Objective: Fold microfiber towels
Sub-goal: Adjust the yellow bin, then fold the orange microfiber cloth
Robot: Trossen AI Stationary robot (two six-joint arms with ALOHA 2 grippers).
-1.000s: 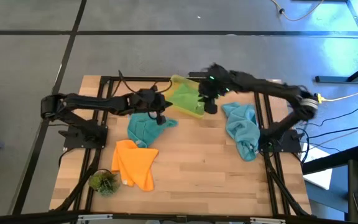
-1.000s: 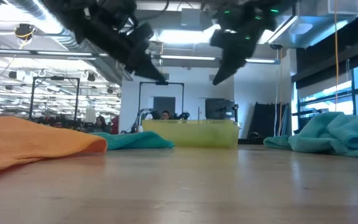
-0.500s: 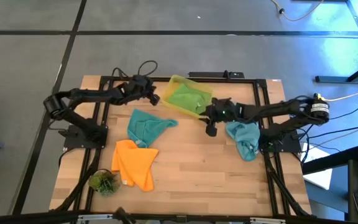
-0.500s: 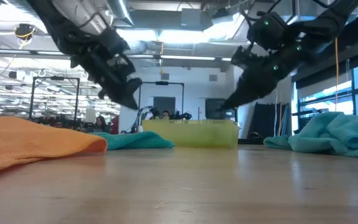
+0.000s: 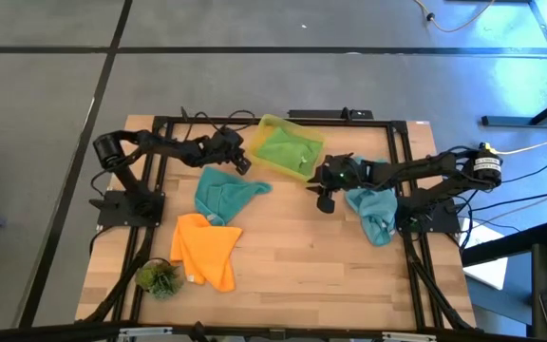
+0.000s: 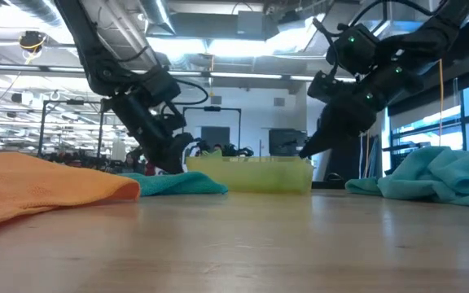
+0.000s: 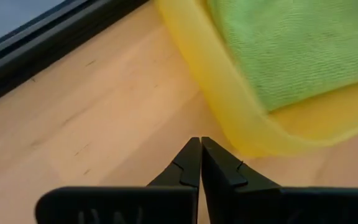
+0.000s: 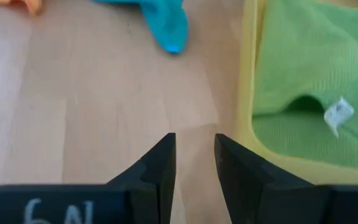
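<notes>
The right arm has drawn back from above the bin since a second ago: the left gripper (image 5: 238,160) now sits low just left of it, and the right gripper (image 5: 325,182) has swung down to the bin's near-right corner, beside the right-hand towel.

Going by size, the pale wooden slatted table (image 5: 292,256) carries everything. On it at near left lies the soft orange microfiber towel (image 5: 207,249), loosely doubled with a pointed flap. Just beyond it is a crumpled teal-blue microfiber towel (image 5: 224,195), and at the right a second teal-blue microfiber towel (image 5: 372,204) lies bunched in a heap. The yellow translucent plastic bin (image 5: 266,126), rectangular with rounded walls, stands at the far middle and holds the green microfiber towel (image 5: 286,149), whose nubbly pile and small white tag show in the right wrist view. A small green plant tuft (image 5: 160,277) sits at the near-left corner.

The left gripper's fingers (image 7: 191,163) are pressed together on nothing; the right gripper's fingers (image 8: 163,163) stand slightly apart, also empty. I judge that one towel is binned and the arms are between towels. The next move likely calls for the grippers to push the tilted bin straight; limp pile will sag and bunch.
</notes>
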